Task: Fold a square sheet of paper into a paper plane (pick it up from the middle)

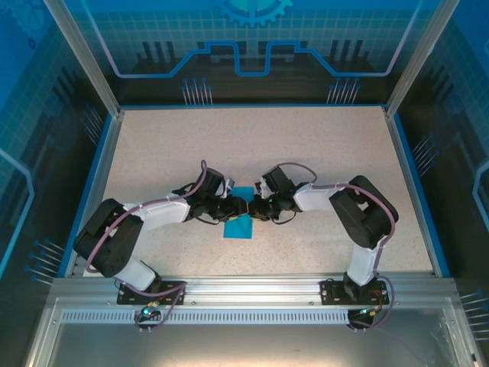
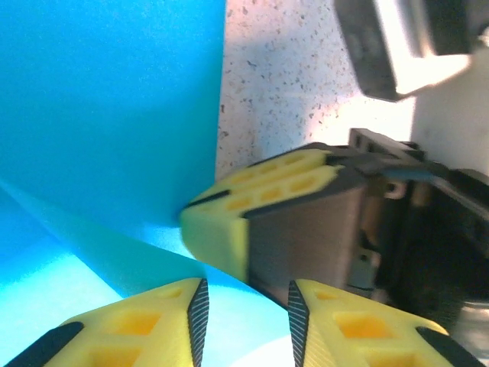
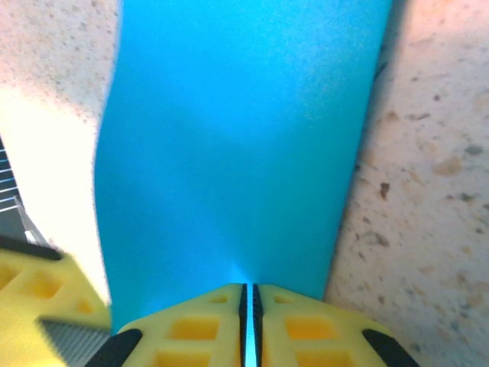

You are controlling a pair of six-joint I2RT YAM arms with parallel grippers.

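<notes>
Folding this square sheet of paper cleanly depends, as I judge it, on one gripper anchoring it while the other presses the crease flat. I want slow, small moves and no tugging that could tear or skew such thin stuff. The sheet sits at the middle of the table, between the two arms, partly raised off the surface and bent along a soft crease. My right gripper is pinched fully together on the middle of the sheet, with the paper caught between its pads. My left gripper has its jaws a narrow gap apart, with blue paper lying in or under that gap. I cannot tell whether it touches. The right gripper's yellow finger sits just ahead of it, against the sheet.
</notes>
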